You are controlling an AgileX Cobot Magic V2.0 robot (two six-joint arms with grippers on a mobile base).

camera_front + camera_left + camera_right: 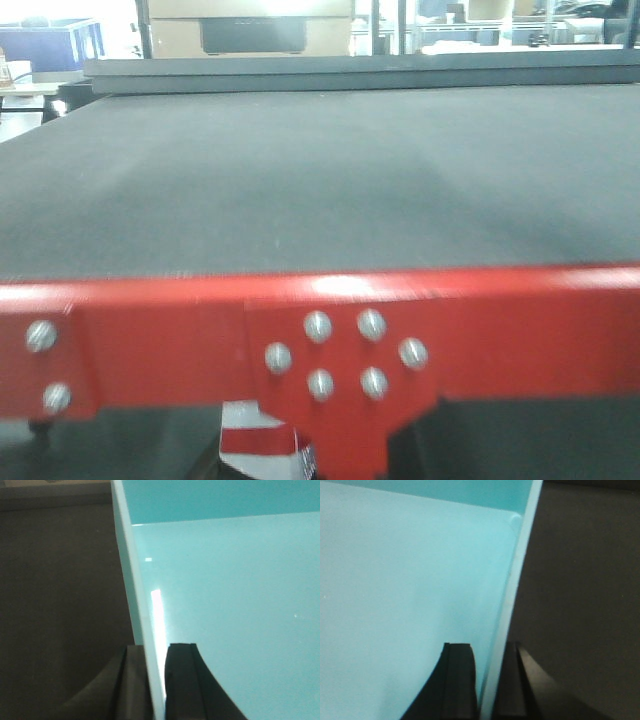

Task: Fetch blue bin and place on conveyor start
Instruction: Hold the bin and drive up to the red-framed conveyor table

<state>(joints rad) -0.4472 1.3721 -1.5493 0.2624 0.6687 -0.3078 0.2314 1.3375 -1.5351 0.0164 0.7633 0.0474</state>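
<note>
Left gripper (156, 687) and right gripper (487, 690) each clamped a blue bin (225, 605) wall. Smart move was to hold it level and lower both arms together onto the conveyor start (320, 180).

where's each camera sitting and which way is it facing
Exterior front: low at the conveyor's end, facing along the dark belt over a red bolted frame; none of the robot shows.
Left wrist: behind the left jaws, looking along the blue bin wall they straddle.
Right wrist: behind the right jaws, straddling the opposite wall.
Both wrist views share the bin and the dark surface outside it.
</note>
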